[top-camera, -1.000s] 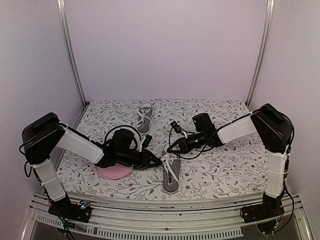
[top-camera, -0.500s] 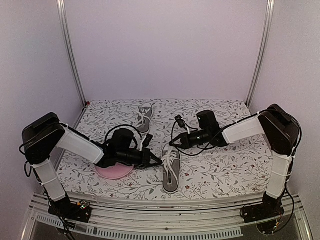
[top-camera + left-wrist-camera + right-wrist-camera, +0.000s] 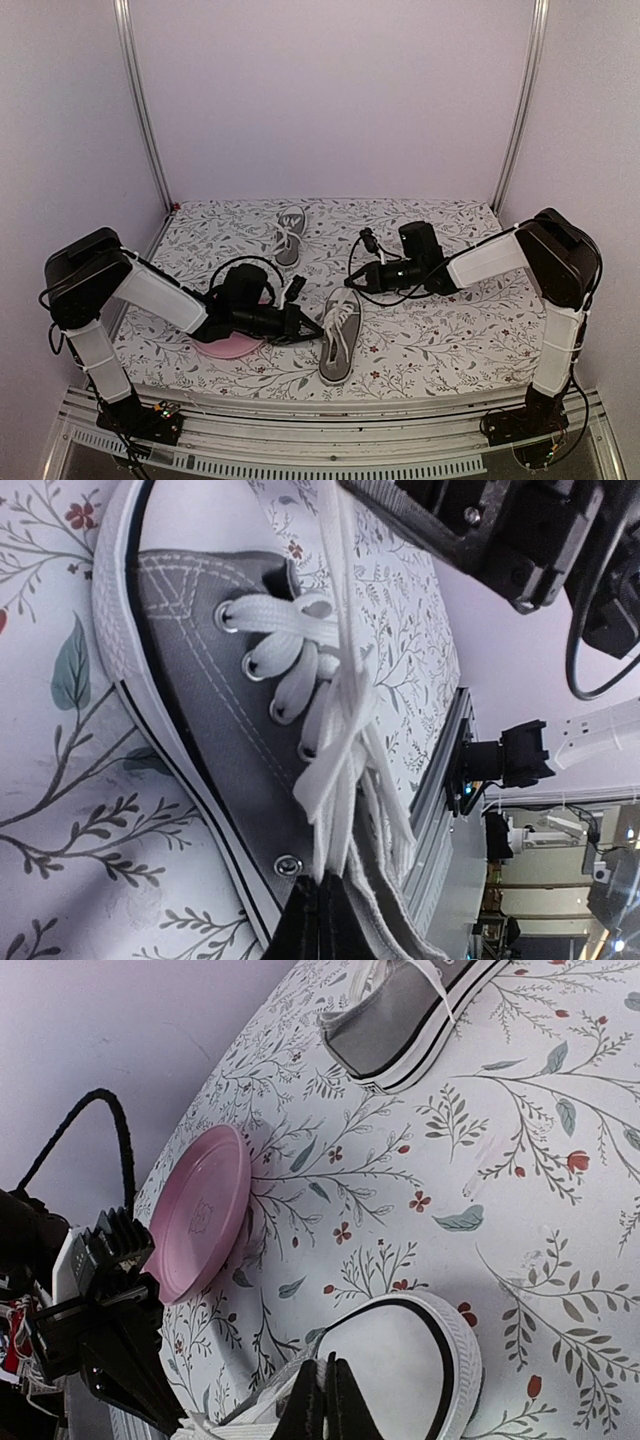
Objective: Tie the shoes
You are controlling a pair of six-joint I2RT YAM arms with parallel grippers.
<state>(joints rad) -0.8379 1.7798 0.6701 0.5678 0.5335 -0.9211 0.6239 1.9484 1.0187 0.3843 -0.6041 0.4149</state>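
At the left, a pink plate (image 3: 225,347) lies flat on the flower-patterned desk (image 3: 430,340), partly hidden under the left arm (image 3: 150,290), which reaches low across it toward the middle.

The left gripper (image 3: 308,326) sits just beside the near shoe (image 3: 335,345), at its open heel end. In the left wrist view its two fingers are pressed together with no gap. The white laces (image 3: 335,750) run in a tight bundle from the eyelets straight into the fingertips, so it has them pinched.

The near shoe stands upright on its sole in the middle of the desk, close to the front edge. Its heel is toward the arms and its white toe cap points away and a little to the right.

The far shoe (image 3: 290,232) lies well apart from it, near the back wall and slightly to the left, with its laces loose on top.

To the right, the right gripper (image 3: 357,283) hangs just above the toe of the near shoe. Its fingers are closed tight against each other in the right wrist view. One lace strand rises from the shoe toward it, but I cannot tell whether that strand is caught between the fingers.
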